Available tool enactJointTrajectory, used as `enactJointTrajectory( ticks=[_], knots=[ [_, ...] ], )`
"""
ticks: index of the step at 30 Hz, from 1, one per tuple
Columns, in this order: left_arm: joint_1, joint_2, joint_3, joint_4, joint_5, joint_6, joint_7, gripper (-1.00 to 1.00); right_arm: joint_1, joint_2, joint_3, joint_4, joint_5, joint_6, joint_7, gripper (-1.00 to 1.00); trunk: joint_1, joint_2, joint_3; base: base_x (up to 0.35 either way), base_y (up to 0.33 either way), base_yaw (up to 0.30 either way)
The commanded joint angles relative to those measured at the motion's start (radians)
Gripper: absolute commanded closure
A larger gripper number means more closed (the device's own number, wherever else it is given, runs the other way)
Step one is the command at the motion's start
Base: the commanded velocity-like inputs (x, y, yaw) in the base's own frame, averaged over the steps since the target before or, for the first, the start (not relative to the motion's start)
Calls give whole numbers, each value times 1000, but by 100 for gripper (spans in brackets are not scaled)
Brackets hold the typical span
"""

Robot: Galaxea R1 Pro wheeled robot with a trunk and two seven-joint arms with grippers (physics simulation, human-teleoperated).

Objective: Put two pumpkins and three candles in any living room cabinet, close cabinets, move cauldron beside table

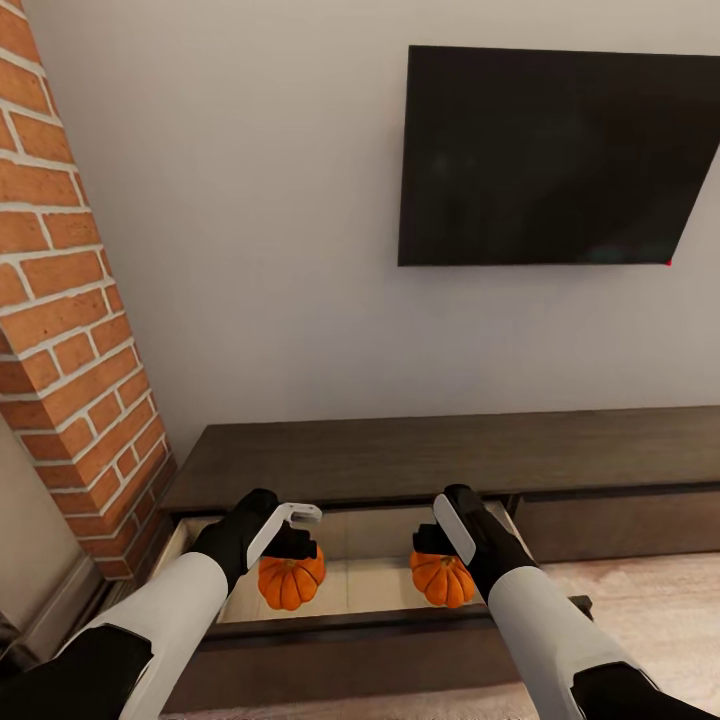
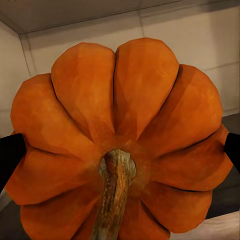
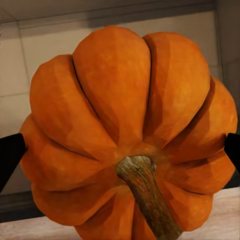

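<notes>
The long, low dark-brown cabinet [image 1: 400,455] stands against the wall, and its left drawer is pulled out, showing a pale interior [image 1: 370,585]. My left gripper [image 1: 293,548] is shut on one orange pumpkin [image 1: 290,585] and holds it over the left part of the drawer. My right gripper [image 1: 437,545] is shut on a second pumpkin [image 1: 443,580] over the drawer's right part. In the left wrist view the ribbed pumpkin [image 2: 120,125] points its stem at the camera, with dark fingertips [image 2: 10,155] pressed to its sides. The right wrist view shows the other pumpkin [image 3: 125,110] held the same way between fingertips [image 3: 10,155].
A brick column [image 1: 70,300] rises close on the left, right beside the open drawer. A black TV [image 1: 555,155] hangs on the wall above the cabinet. The drawer's dark front panel [image 1: 380,640] juts toward me. The neighbouring front [image 1: 610,520] is closed, with pale floor [image 1: 640,590] below it.
</notes>
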Motion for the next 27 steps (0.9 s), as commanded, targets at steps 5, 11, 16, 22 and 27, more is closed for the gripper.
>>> enactJointTrajectory(
  ticks=[5,11,16,22,27],
  knots=[
    [-1,1,-6,-1,6,3,3,100,-1,0,3,-1,-11,2,-9,100,15,-28,-14,0,0,0],
    [-1,1,-6,-1,6,3,2,100,-1,0,3,-1,-11,2,-9,100,30,-56,-26,0,0,0],
    [-1,1,-6,-2,6,3,2,100,-1,0,3,-1,-11,3,-9,100,30,-56,-26,0,0,0],
    [-1,1,-6,-3,6,3,2,100,-1,0,3,-1,-11,2,-9,100,30,-56,-26,0,0,0],
    [-1,1,-6,-3,5,3,2,100,-1,0,3,-1,-11,3,-9,100,30,-56,-26,64,9,0]
  ],
)
